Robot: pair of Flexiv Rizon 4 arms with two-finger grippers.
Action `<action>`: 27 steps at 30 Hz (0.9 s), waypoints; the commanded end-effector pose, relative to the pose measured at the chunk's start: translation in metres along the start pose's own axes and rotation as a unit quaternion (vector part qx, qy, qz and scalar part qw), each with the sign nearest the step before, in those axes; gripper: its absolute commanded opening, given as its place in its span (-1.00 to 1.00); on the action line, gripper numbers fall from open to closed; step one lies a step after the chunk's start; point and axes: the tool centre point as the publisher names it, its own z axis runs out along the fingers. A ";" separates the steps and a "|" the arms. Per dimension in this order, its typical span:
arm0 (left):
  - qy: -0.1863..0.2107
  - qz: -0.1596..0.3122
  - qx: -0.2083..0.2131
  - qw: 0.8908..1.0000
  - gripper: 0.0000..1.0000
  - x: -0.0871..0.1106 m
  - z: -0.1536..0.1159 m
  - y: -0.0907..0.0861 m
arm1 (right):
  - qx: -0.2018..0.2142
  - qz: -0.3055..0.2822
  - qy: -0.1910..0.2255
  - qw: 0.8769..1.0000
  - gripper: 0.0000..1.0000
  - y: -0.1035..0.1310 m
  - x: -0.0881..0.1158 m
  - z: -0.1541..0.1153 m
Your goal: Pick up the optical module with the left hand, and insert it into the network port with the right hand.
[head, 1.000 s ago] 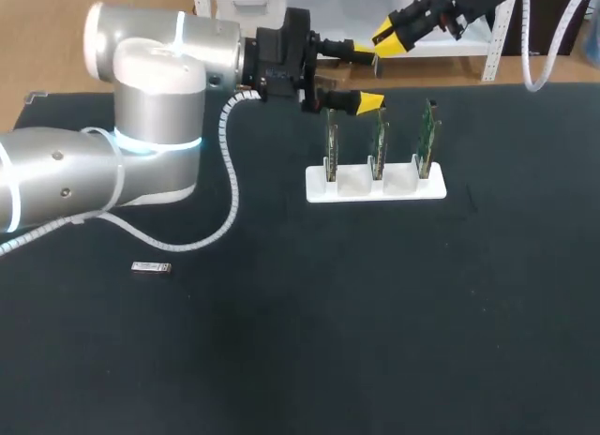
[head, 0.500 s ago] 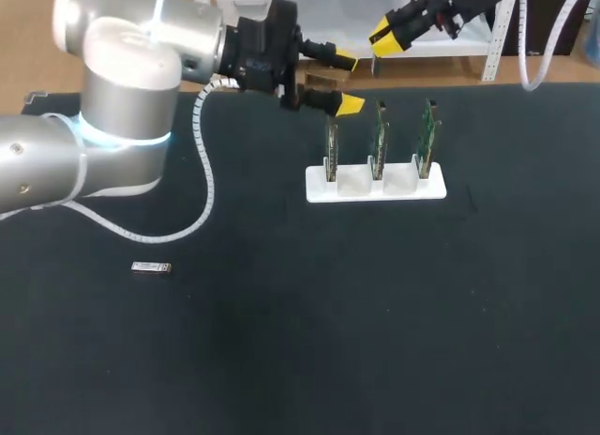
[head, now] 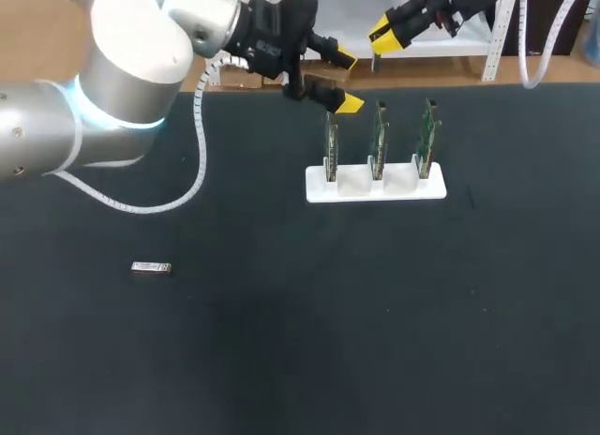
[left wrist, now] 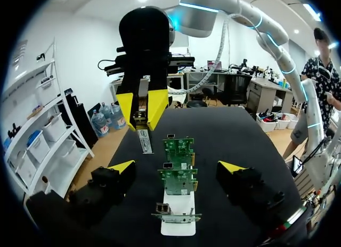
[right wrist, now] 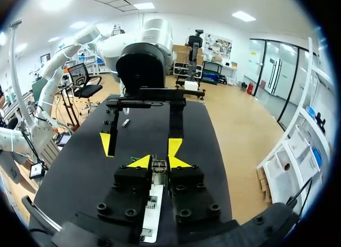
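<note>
The left arm has swung its bulk toward the upper left of the head view over the last second. Even so, the left gripper (head: 348,80) has barely left its spot above the leftmost card (head: 331,144) of the white rack (head: 375,189), and its fingers stand wide apart and empty. One optical module (head: 150,267) has not moved (it lies flat on the table (head: 281,351) at the left, well apart from both arms). But another has already been picked up. The right gripper (head: 389,30) hangs at the top edge; it is nearly closed, holding that other module.
</note>
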 end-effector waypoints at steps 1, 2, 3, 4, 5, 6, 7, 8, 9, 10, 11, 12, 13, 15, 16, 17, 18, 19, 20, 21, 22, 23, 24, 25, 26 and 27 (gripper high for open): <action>0.005 -0.002 0.002 1.000 1.00 0.000 0.004 0.007 | -0.001 0.001 0.000 1.000 -1.00 -0.001 0.001 -0.002; 0.005 -0.004 0.000 1.000 1.00 0.001 0.005 0.007 | 0.000 0.001 0.000 1.000 -1.00 -0.001 0.001 -0.002; 0.004 -0.006 -0.001 1.000 1.00 0.002 0.006 0.008 | -0.001 0.000 -0.001 1.000 -1.00 -0.002 0.001 -0.002; 0.004 -0.007 -0.002 1.000 1.00 0.003 0.006 0.008 | -0.001 0.000 -0.001 1.000 -1.00 -0.002 0.001 -0.002; 0.004 -0.007 -0.003 1.000 1.00 0.003 0.006 0.009 | -0.001 0.000 -0.001 1.000 -1.00 -0.002 0.001 -0.003; 0.003 -0.007 -0.004 1.000 1.00 0.003 0.007 0.009 | -0.001 0.000 -0.001 1.000 -1.00 -0.002 0.001 -0.003; 0.002 -0.008 -0.005 1.000 1.00 0.002 0.007 0.010 | -0.001 0.000 -0.001 1.000 -1.00 -0.002 0.001 -0.003; 0.000 -0.006 -0.006 1.000 1.00 0.001 0.007 0.011 | -0.001 0.000 -0.001 1.000 -1.00 -0.002 0.001 -0.004; -0.002 -0.004 -0.005 1.000 1.00 -0.001 0.008 0.011 | -0.001 0.000 -0.001 1.000 -1.00 -0.001 0.001 -0.004; -0.005 -0.004 -0.006 1.000 1.00 -0.001 0.008 0.012 | -0.001 0.000 -0.001 1.000 -1.00 -0.001 0.002 -0.004; -0.011 -0.001 -0.005 1.000 1.00 -0.003 0.008 0.012 | -0.001 0.000 -0.001 1.000 -1.00 -0.001 0.002 -0.005; -0.014 0.000 -0.005 1.000 1.00 -0.004 0.008 0.012 | -0.001 0.000 -0.001 1.000 -1.00 -0.001 0.002 -0.005; -0.012 0.001 -0.005 1.000 1.00 -0.005 0.009 0.012 | 0.000 -0.001 -0.001 1.000 -1.00 -0.001 0.002 -0.005; -0.011 0.003 -0.004 1.000 1.00 -0.006 0.009 0.012 | 0.000 0.000 -0.002 1.000 -1.00 -0.001 0.002 -0.006; -0.011 0.003 -0.004 1.000 1.00 -0.007 0.009 0.012 | 0.000 0.000 -0.002 1.000 -1.00 -0.001 0.002 -0.006; -0.011 0.003 -0.003 1.000 1.00 -0.007 0.009 0.011 | 0.000 0.000 -0.002 1.000 -1.00 -0.001 0.003 -0.006; -0.010 0.002 -0.002 1.000 1.00 -0.007 0.010 0.011 | 0.000 0.000 -0.002 1.000 -1.00 -0.001 0.003 -0.006; -0.010 0.002 -0.001 1.000 1.00 -0.006 0.010 0.010 | 0.000 0.001 -0.001 1.000 -1.00 -0.001 0.003 -0.006; -0.009 0.001 -0.001 1.000 1.00 -0.006 0.010 0.010 | 0.001 0.001 -0.002 1.000 -1.00 -0.001 0.003 -0.006; -0.009 0.000 -0.001 1.000 1.00 -0.006 0.010 0.009 | 0.000 0.001 -0.002 1.000 -1.00 -0.001 0.003 -0.006; -0.009 0.000 0.000 1.000 1.00 -0.006 0.011 0.009 | 0.000 0.001 -0.002 1.000 -1.00 -0.001 0.003 -0.006; -0.009 -0.001 0.000 1.000 1.00 -0.006 0.011 0.008 | 0.000 0.000 -0.002 1.000 -1.00 -0.001 0.003 -0.007; -0.008 -0.001 0.001 1.000 1.00 -0.006 0.011 0.008 | 0.000 0.000 -0.002 1.000 -1.00 0.000 0.004 -0.007; -0.008 -0.002 0.001 1.000 1.00 -0.006 0.011 0.007 | 0.000 0.000 -0.002 1.000 -1.00 0.000 0.004 -0.007; -0.008 -0.003 0.001 1.000 1.00 -0.005 0.011 0.007 | -0.001 0.000 -0.002 1.000 -1.00 0.000 0.004 -0.007; -0.008 -0.004 0.001 1.000 1.00 -0.005 0.011 0.006 | -0.001 0.000 -0.002 1.000 -1.00 0.000 0.004 -0.007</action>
